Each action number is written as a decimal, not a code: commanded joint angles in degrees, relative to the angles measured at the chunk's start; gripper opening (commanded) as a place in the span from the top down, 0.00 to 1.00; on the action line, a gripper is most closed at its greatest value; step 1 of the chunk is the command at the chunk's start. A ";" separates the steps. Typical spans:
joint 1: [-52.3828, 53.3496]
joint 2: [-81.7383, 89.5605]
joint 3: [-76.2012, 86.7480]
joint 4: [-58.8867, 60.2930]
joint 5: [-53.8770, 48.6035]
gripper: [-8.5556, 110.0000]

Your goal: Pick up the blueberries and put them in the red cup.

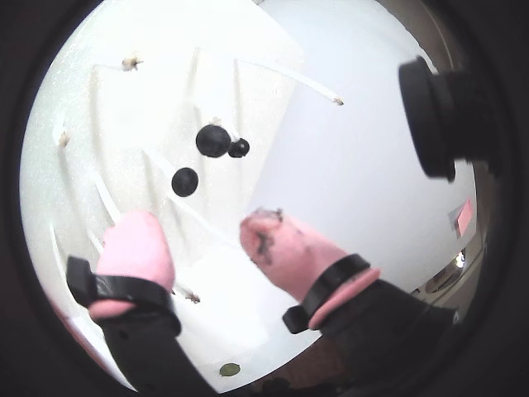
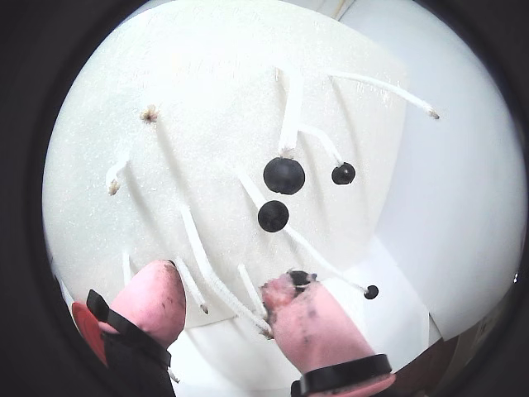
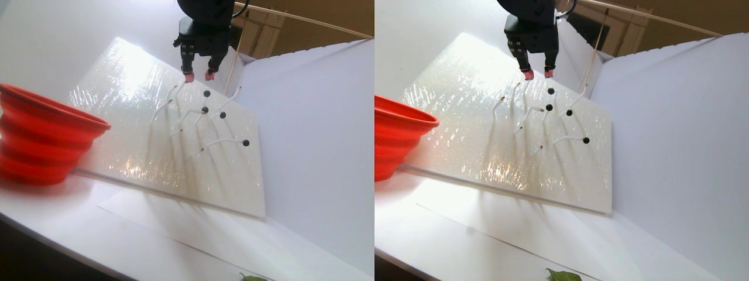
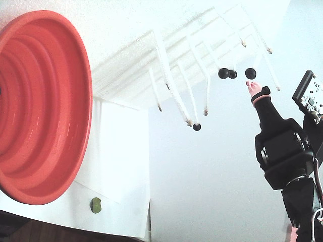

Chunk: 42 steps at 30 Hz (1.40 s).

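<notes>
Wrist view: the claw (image 1: 207, 244) stood open, its two pink-capped fingertips (image 1: 136, 248) apart at the bottom of the frame with nothing between them. In the other wrist view the right-hand tip carried dark smears, and a small dark bit sat at its end; could not tell whether that was berry residue or a stem end.

Above the claw, at frame centre, three of the blueberries (image 1: 213, 141) hung on thin white stems (image 2: 291, 107) rising from a pale glittery board (image 2: 124, 165); a fourth (image 2: 371, 291) sat lower right in the other wrist view, close beside the right tip. All were glossy, black, round and tiny, one distinctly larger than its neighbours. Several stems were already bare.

The red cup (image 4: 45, 101) stood well apart, filling the left of the fixed view, with the board between it and the arm; orange-red, stepped rings inside.

Risks, as judged: the stems looked springy, so a closing claw might push a berry aside rather than trap it. Two berries sat almost touching, so one could be knocked loose. A pinched berry might burst, given the smears.
</notes>
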<state>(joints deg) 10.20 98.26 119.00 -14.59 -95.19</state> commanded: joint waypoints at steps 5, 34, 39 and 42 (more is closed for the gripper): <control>4.66 -2.11 -9.14 -2.90 -1.23 0.76; 4.83 -13.27 -19.34 -7.29 -4.13 0.76; 4.75 -15.38 -21.18 -7.73 -4.48 0.76; 4.66 -16.61 -22.24 -8.17 -4.48 0.76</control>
<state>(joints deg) 12.13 80.60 103.97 -20.48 -99.58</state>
